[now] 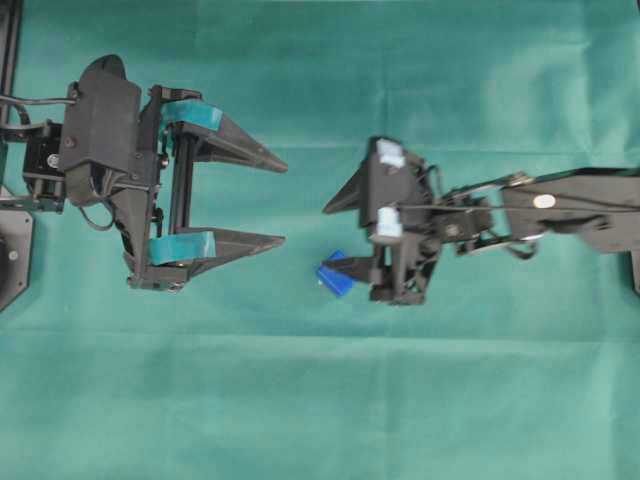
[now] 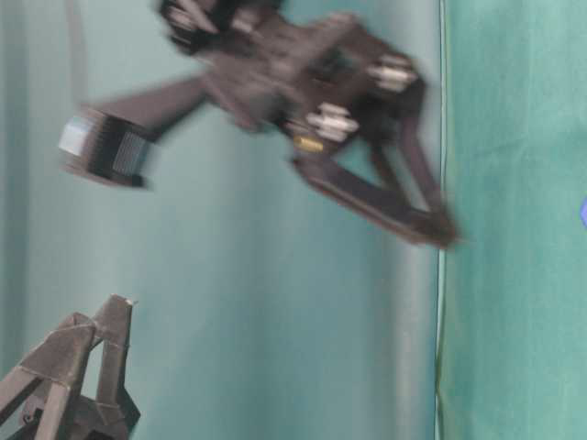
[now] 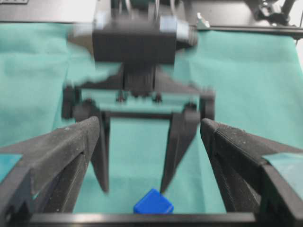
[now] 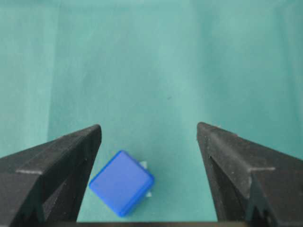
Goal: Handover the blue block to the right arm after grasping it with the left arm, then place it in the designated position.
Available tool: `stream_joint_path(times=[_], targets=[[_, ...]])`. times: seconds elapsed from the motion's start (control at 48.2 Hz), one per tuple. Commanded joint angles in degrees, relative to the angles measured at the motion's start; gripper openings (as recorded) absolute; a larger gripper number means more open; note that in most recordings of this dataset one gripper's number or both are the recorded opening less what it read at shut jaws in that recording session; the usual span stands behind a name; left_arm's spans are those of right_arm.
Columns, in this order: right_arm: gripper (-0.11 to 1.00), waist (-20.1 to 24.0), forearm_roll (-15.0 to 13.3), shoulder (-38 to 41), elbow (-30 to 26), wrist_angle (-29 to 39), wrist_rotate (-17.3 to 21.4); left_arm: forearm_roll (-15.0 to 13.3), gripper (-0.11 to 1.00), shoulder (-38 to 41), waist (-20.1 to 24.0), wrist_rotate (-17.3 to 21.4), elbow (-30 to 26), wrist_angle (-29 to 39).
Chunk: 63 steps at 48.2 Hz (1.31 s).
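Right gripper (image 4: 149, 137) gapes above blue block (image 4: 122, 183) on cloth.

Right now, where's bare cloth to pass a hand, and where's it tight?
Free: the green cloth below both arms, and the strip above them. Tight: the middle, where the open right gripper sits over the blue block, facing the open left gripper.

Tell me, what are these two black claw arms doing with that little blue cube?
The blue block lies on the green cloth, over small white marks, with no gripper holding it. The right gripper hangs above it with its jaws open and the block between the fingers, near one of them. The left gripper, the one with teal tape, waits open and apart, facing the other.
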Motion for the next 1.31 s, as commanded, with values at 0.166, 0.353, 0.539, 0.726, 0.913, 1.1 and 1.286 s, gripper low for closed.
stream_joint_path(times=[0.166,0.353,0.539,0.726,0.913,1.1,1.286], targets=[[0.81,-0.18,-1.67,-10.72,-0.18,4.39,-0.09,0.00,1.00,-0.26,0.26,0.18,-1.05,-0.44],[0.81,-0.09,-2.72,-15.64,-0.18,5.98,-0.09,-0.09,1.00,-0.26,0.26,0.18,-1.14,-0.26],[0.81,-0.18,-3.69,-19.60,-0.18,6.94,-0.09,0.00,1.00,-0.35,0.18,0.09,-1.05,-0.26],[0.81,-0.09,-4.13,-22.15,0.00,8.26,-0.09,-0.09,1.00,-0.35,0.26,0.18,-1.05,-0.26],[0.81,-0.09,-4.22,-24.08,0.62,8.26,-0.09,-0.09,1.00,-0.35,0.26,0.09,-0.97,-0.18],[0.81,-0.09,-4.22,-24.26,0.70,8.00,-0.09,0.00,1.00,-0.35,0.26,0.09,-1.05,-0.26],[0.81,-0.18,-4.22,-24.26,0.79,8.09,-0.09,-0.09,1.00,-0.35,0.18,0.09,-1.05,-0.18]])
